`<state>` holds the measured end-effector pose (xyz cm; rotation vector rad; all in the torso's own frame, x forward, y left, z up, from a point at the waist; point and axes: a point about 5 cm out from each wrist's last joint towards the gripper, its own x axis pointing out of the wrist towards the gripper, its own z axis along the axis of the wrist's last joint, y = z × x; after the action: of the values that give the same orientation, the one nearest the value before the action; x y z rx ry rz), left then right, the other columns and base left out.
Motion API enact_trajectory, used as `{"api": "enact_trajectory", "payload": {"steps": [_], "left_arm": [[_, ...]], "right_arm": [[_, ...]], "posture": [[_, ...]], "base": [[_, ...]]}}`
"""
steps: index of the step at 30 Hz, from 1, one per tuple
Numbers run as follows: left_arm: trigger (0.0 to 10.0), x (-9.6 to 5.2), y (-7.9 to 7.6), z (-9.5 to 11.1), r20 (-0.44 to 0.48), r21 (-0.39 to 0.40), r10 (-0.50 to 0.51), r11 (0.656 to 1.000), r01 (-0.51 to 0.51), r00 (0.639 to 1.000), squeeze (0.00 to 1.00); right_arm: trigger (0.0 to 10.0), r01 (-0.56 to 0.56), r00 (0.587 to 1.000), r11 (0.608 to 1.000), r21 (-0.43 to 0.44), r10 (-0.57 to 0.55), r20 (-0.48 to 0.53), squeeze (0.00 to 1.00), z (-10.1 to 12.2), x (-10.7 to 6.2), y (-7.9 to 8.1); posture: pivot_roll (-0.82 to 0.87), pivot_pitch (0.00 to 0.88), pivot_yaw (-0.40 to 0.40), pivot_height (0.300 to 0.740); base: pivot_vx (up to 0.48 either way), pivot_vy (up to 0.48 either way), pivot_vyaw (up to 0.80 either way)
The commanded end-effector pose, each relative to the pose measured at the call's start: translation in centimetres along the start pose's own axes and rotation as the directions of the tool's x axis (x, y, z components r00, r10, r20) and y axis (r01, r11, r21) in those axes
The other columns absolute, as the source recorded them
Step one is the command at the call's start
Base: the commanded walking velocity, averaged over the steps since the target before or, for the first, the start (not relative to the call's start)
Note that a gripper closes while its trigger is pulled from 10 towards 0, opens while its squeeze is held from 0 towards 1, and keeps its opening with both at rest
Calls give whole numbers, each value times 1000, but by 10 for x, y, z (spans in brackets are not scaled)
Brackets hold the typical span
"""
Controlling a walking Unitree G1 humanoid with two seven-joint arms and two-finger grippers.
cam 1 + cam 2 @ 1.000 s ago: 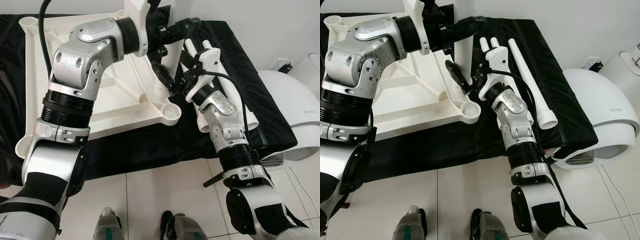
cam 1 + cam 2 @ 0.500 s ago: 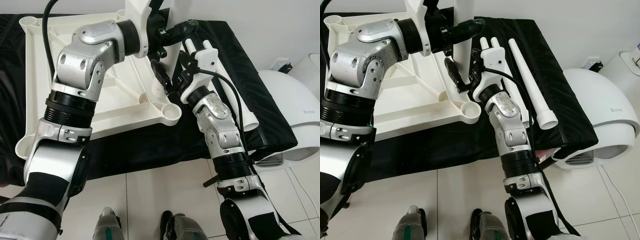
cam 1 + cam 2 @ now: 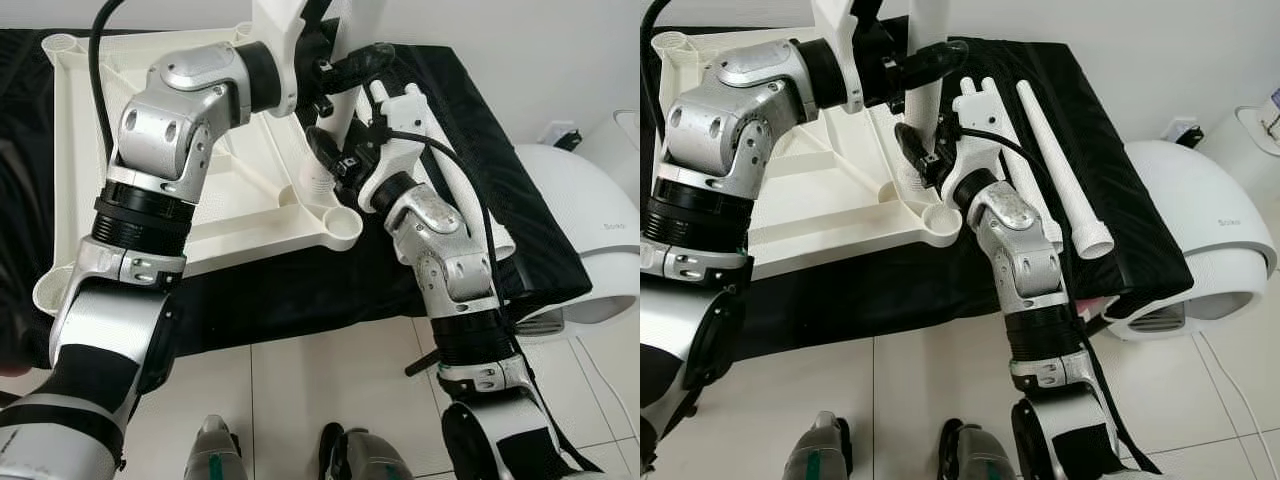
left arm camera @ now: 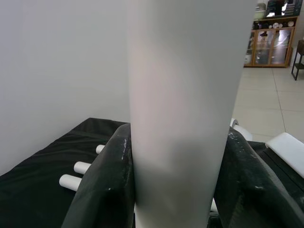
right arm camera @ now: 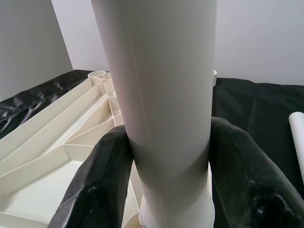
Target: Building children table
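**Desk:** What's the biggest thing you've got in view?

**Operator:** I see a black cloth-covered platform [image 3: 1110,190] against the wall. On it lies the white tabletop [image 3: 150,250], underside up, ribs showing, with a round socket at each corner.

**Desk:** Where's the leg?

**Operator:** The white table leg [image 5: 156,95] stands upright on the tabletop, its foot at the socket just inboard of the near right corner socket [image 3: 342,228]. I can't tell from here whether it is fully seated.

**Desk:** And the arms?

**Operator:** Both are on that leg. My left gripper [image 4: 175,180] is clamped around the leg higher up, one black finger on each side, pads pressed to it. My right gripper [image 5: 164,175] grips the leg lower down, close above the tabletop, fingers [image 5: 102,180] wrapped on either side.

**Desk:** Anything else near the tabletop?

**Operator:** To the right of the tabletop, on the cloth, three spare legs [image 3: 1060,170] lie side by side. Beyond the platform's right edge sits a white domed appliance [image 3: 1210,250] on the tiled floor [image 3: 320,380].
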<state>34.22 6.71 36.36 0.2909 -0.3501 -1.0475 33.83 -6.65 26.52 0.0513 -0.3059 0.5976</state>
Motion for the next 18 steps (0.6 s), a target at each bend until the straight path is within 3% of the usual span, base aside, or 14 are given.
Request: {"api": "enact_trajectory", "payload": {"steps": [1,18], "left_arm": [[10000,1,3,8,32,28,85,996,-86,996,0],[10000,4,-1,11,46,36,68,997,-69,997,0]], "right_arm": [[10000,2,1000,1000,5,-2,-21,0,0,-2,-1],[10000,9,998,1000,-14,-10,-56,0,0,0,-6]], "posture": [[91,151,-68,740],[93,136,-72,740]], "base": [[0,0,0],[0,0,0]]}}
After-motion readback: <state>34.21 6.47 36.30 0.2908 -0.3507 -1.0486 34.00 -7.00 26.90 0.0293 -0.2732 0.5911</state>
